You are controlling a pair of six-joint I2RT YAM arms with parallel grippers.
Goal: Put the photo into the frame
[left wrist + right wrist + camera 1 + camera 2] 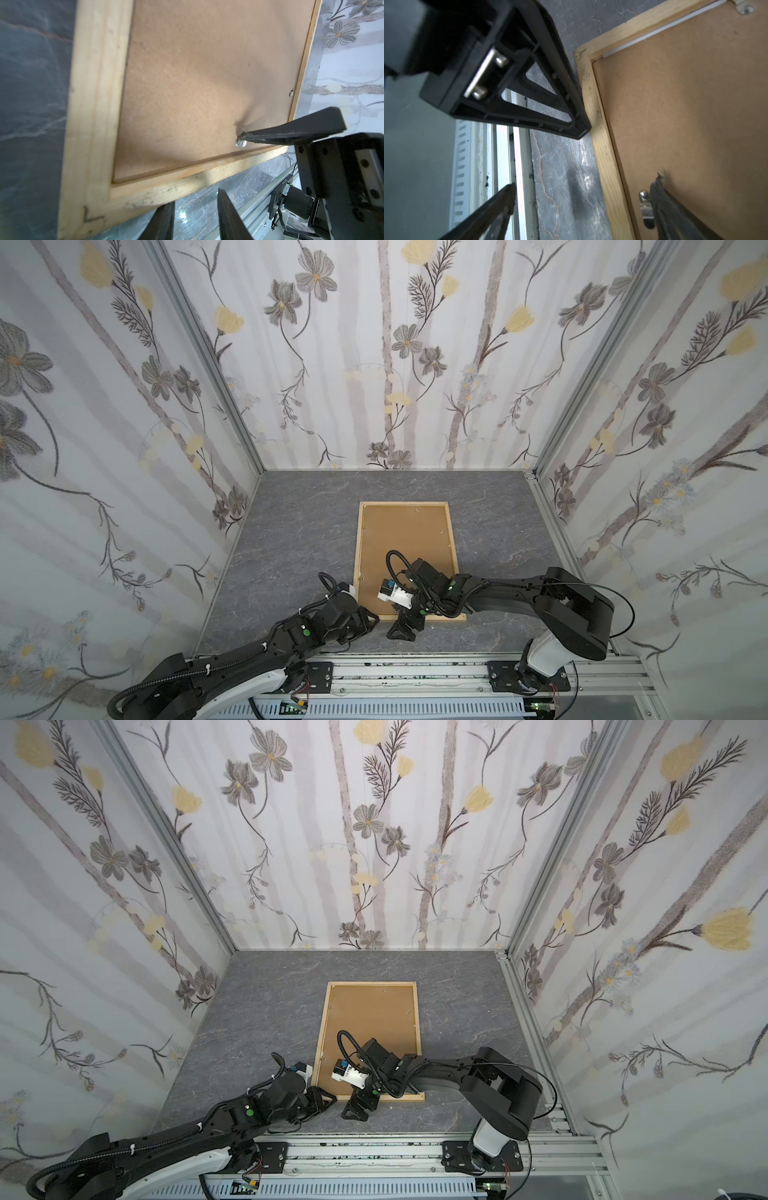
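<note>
The right gripper (401, 619) stands spread wide and holds nothing. One finger (662, 199) has its tip down on the hardboard backing (405, 539), touching a small metal clip (240, 143) just inside the frame's near strip. The other finger hangs out past the frame's near edge. Beside it the left gripper (195, 199) is parted only narrowly, nothing between its tips, sitting just off the near left corner of the frame (357, 547). The frame lies back-up in the middle of the tabletop (291, 531), its near short side close to the tabletop's near edge, with the backing seated inside the wooden strips. By that I judge the job nearly finished, with the work now at the clips that lock the backing down. The photo itself is nowhere in plain sight. A thin white sliver (654, 35) shows between the backing and one strip, and it may be the sheet's edge underneath, but I cannot tell. Nor can I tell whether the touched clip is turned over the backing or clear of it. The other clips round the frame are too small in both top views to read, and the right arm covers the backing's near right part.
</note>
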